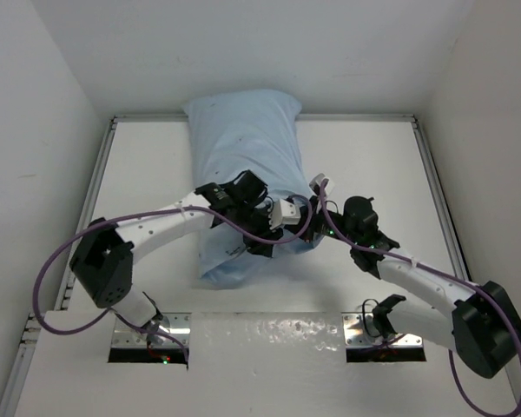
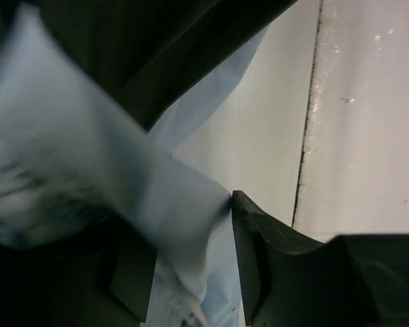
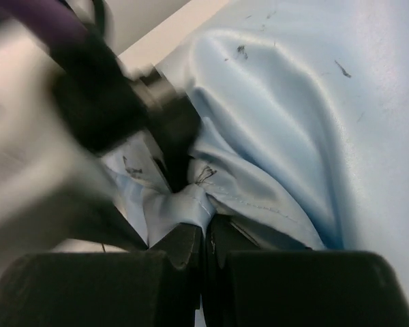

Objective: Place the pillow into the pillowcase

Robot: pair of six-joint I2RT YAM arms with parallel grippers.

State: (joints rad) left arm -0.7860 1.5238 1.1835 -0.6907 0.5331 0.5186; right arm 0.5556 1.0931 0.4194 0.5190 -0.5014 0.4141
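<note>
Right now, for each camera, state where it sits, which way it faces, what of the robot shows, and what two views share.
Top external: above and behind the robot, looking down on the table, the pillowcase, the left arm and right arm.
Left wrist: on the left arm, facing the left gripper, blue cloth between its fingers.
Right wrist: on the right arm, facing the right gripper, shut on a fold.
Shared: every view shows the pillowcase.
</note>
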